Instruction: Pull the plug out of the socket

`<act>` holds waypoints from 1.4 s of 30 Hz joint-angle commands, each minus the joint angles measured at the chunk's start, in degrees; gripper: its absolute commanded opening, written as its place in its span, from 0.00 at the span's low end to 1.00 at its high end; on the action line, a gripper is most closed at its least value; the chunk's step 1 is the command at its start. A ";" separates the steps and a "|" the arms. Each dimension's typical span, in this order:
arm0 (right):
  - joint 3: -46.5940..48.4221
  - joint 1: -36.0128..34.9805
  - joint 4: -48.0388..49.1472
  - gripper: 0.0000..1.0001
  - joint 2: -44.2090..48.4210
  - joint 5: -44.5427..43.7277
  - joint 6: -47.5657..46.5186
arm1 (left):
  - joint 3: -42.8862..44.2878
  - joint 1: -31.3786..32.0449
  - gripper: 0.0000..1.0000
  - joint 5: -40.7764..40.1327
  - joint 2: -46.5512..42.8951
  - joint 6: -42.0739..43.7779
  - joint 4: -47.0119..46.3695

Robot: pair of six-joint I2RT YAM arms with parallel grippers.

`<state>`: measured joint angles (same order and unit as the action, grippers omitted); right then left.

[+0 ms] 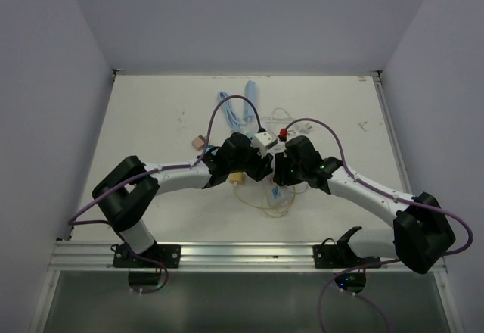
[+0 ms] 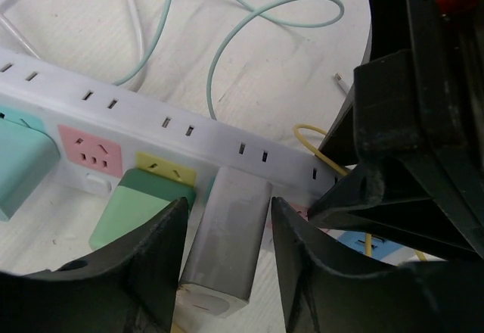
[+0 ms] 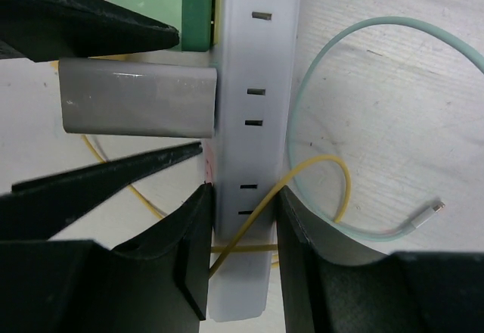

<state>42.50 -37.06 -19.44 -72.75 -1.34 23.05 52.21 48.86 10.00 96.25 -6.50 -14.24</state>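
The socket is a long white power strip (image 2: 151,110) with pink (image 2: 91,151) and yellow outlets; it also shows in the right wrist view (image 3: 253,53). A grey-white plug block (image 2: 227,242) sits in it, also seen in the right wrist view (image 3: 136,97). My left gripper (image 2: 228,206) is open and straddles the plug closely, one finger on each side. My right gripper (image 3: 243,193) is shut on the strip's end, pads on both long sides. In the top view, the left gripper (image 1: 257,166) and the right gripper (image 1: 281,170) meet mid-table and hide most of the strip.
A green plug (image 2: 136,204) and a teal plug (image 2: 23,166) sit beside the grey one. A thin yellow cable (image 3: 325,166) crosses the strip between my right fingers. A mint cable (image 3: 318,53) loops on the table. A light-blue coiled cable (image 1: 234,106) lies farther back.
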 commanded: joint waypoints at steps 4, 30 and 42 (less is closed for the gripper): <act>0.65 0.32 4.68 0.03 0.86 4.77 0.59 | -2.28 0.01 0.31 0.02 1.31 0.26 3.52; 1.97 1.99 -7.62 0.00 -3.89 -20.01 -3.18 | -1.84 -0.17 0.00 1.08 -10.64 0.79 9.75; -0.49 1.99 -3.68 0.00 1.99 -10.53 -1.78 | -12.12 -9.82 0.08 2.56 -13.72 -15.09 6.69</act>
<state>43.75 -35.16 -21.23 -73.34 -15.53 20.80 42.78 43.53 10.46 83.53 -13.45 -3.07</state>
